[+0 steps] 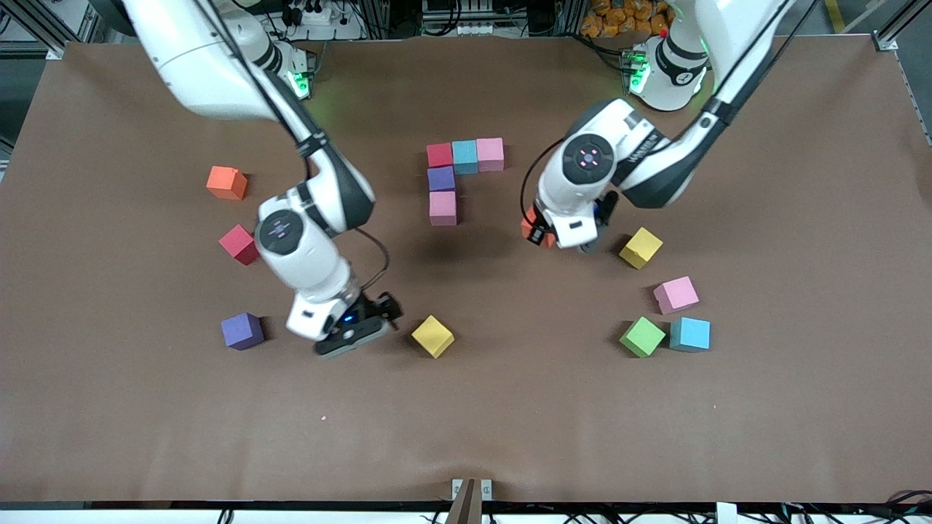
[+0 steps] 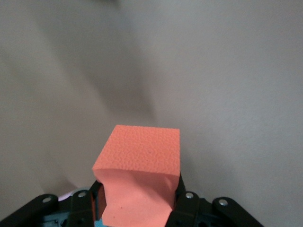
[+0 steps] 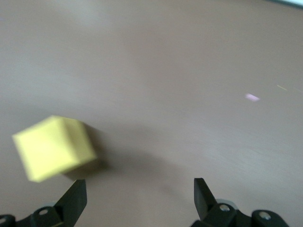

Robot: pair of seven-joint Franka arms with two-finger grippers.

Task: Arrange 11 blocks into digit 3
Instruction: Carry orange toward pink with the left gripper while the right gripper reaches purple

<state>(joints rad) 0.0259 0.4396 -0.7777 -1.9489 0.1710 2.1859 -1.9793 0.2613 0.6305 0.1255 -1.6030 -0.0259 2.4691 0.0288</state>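
Observation:
Several blocks form a partial digit 3 mid-table: a row of red (image 1: 439,154), teal (image 1: 464,156) and pink (image 1: 490,153), with purple (image 1: 441,178) and pink (image 1: 443,208) in a column under the red one. My left gripper (image 1: 537,234) (image 2: 137,204) is shut on an orange block (image 1: 529,229) (image 2: 140,172), over bare table beside that column, toward the left arm's end. My right gripper (image 1: 354,336) (image 3: 139,196) stands open and empty, well above the table beside a loose yellow block (image 1: 432,336) (image 3: 53,147).
Loose blocks lie around. Toward the right arm's end are orange (image 1: 226,183), red (image 1: 239,244) and purple (image 1: 242,331). Toward the left arm's end are yellow (image 1: 641,247), pink (image 1: 676,295), green (image 1: 642,336) and teal (image 1: 689,334).

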